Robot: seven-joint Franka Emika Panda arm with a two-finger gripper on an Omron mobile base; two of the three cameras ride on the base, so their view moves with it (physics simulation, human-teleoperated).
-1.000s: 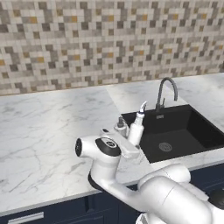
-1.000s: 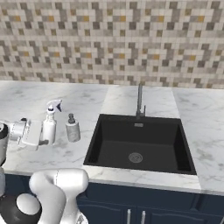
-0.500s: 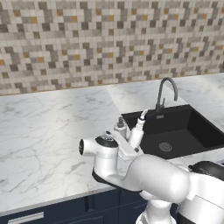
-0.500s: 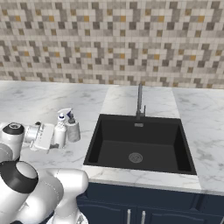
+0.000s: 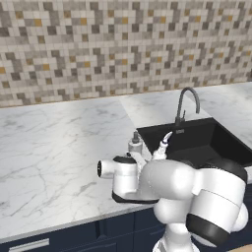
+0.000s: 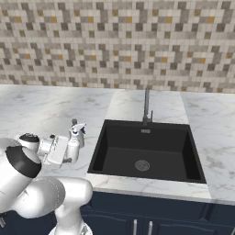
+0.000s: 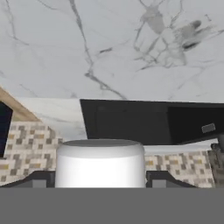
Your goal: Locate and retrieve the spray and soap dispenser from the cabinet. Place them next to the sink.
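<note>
A mosaic tile wall (image 5: 98,44) is running behind the white marble counter (image 5: 54,147); navy drawers (image 6: 151,213) are sitting below it.

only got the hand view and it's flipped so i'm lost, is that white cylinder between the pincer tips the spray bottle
Observer: Yes. The right base view shows its pale trigger nozzle. It is the slim white plastic spray bottle, held tilted in the pincer.
Operator: where is it relative to the sink
Observer: Over the white marble counter, just left of the black rectangular sink.
Operator: and the soap dispenser
Observer: The small grey marbled soap dispenser with a dark pump stands upright on the counter right beside the spray bottle, near the sink's left edge.
</note>
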